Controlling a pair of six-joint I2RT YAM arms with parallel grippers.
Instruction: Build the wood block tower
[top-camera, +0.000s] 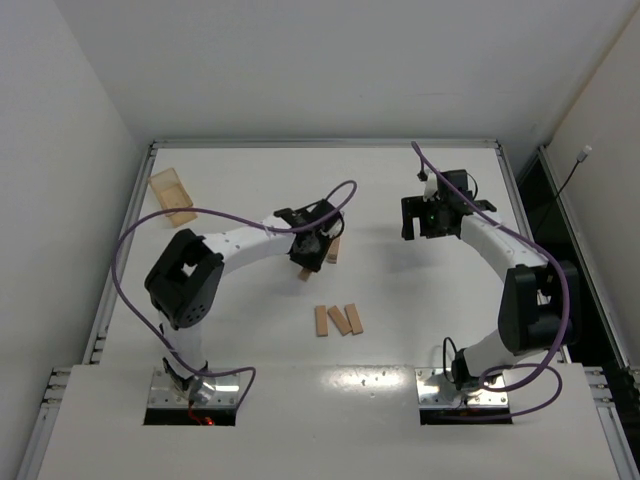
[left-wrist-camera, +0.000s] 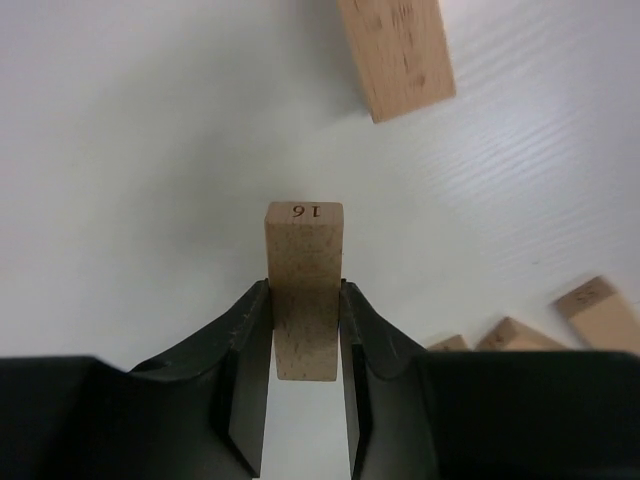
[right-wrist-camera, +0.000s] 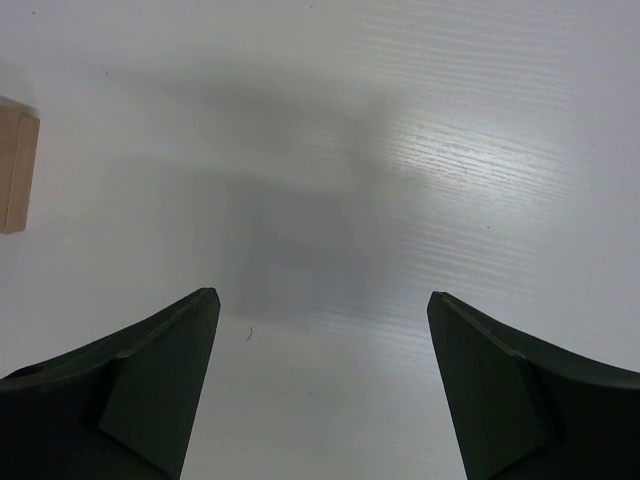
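Three light-tan wooden rectangular planks (top-camera: 339, 320) lie side by side on the white table (top-camera: 240, 170), toward its near middle. Just beyond them the left gripper (left-wrist-camera: 305, 292) is closed on another tan plank stamped "16" (left-wrist-camera: 305, 240), black fingers (left-wrist-camera: 250, 330) pressed against both its long sides. A stack of planks sits close ahead of it. The right gripper (right-wrist-camera: 321, 297) hovers well apart, jaws spread wide, holding nothing. A translucent amber box (top-camera: 172, 193) sits far left.

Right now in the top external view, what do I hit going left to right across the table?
Amber box → left gripper gripping a wood block → right gripper. Loose blocks overlap it; omitted.
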